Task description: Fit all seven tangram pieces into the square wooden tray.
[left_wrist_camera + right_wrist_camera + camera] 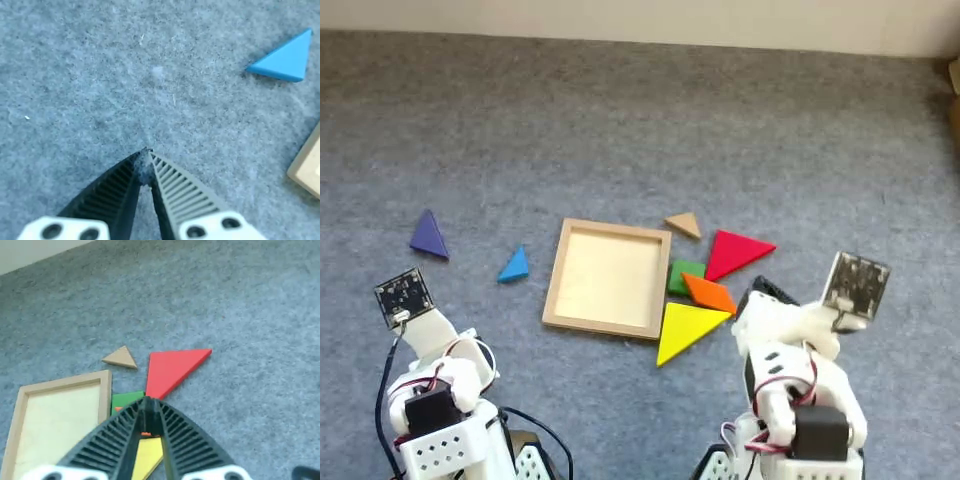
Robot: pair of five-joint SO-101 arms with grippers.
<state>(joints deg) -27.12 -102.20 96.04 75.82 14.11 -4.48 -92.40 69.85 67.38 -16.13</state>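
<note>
Seven tangram pieces lie on the grey carpet (pixel 620 120), all outside the square wooden tray (pixel 556 280). Right claw (pixel 148 402): fingers pressed together, gripping nothing, tips at the cluster beside the tray. Just ahead of the tips lie the red triangle (pixel 172 369) and the green square (pixel 126 401); farther ahead, the tan triangle (pixel 120 358). Beneath the fingers sits the yellow triangle (pixel 148 457), with a sliver of the orange piece (pixel 145 433) showing between them (a slanted four-sided tile in the high view). Left claw (pixel 147 154): likewise closed and empty, tips at bare carpet. The blue triangle (pixel 285 62) lies ahead of it, toward the tray, apart from the tips; the purple triangle (pixel 428 236) lies farther out, on the side away from the tray.
</note>
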